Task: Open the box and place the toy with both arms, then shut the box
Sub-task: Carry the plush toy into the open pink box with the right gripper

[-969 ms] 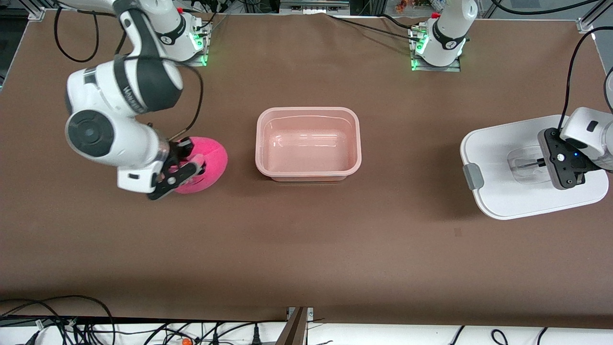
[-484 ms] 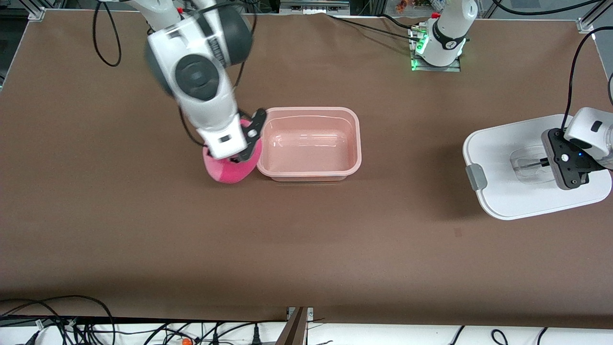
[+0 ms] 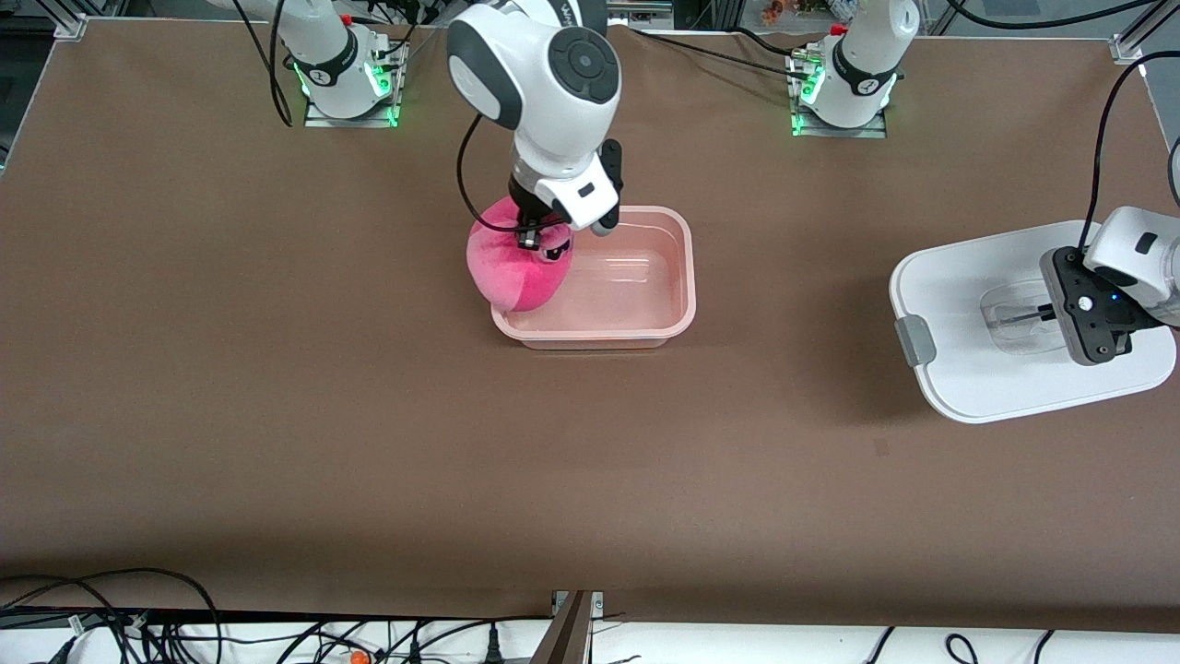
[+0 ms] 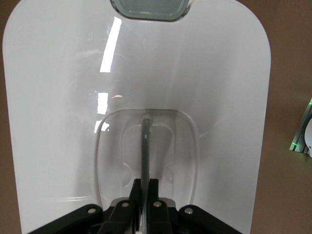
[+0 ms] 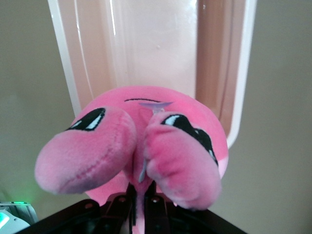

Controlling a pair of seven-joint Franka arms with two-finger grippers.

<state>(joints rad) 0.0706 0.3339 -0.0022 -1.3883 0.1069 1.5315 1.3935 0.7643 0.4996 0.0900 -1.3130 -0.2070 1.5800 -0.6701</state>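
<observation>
Toy [image 3: 512,267] pinched in the right gripper [image 3: 544,238], hanging over the box [image 3: 678,277] rim at the right arm's end, lid [image 3: 968,369] well apart toward the left arm's end, left gripper [image 3: 1046,314] clamped on lid's clear handle [image 4: 145,146].

- Both arms are glossy white shells; the right arm [image 3: 553,92] has dark grey bands at its joints and a round dark grey cap with a small centre mark on its big joint.
- A black cable loops beside the right arm's wrist.
- The left arm [image 3: 1138,263] shows a white wrist link with a small dark slot.
- A black cable arcs above the left arm's wrist.
- The left arm's base [image 3: 853,69] is a white column with a black ring, a red tab and green lights at its metal foot plate.
- The right arm's base [image 3: 336,65] matches it.
- The left gripper [image 3: 1051,314] is black, its grey-black mount carrying pale screw heads and a small blue light.
- The right gripper [image 3: 535,242] is black under a white housing with a small dark slot.
</observation>
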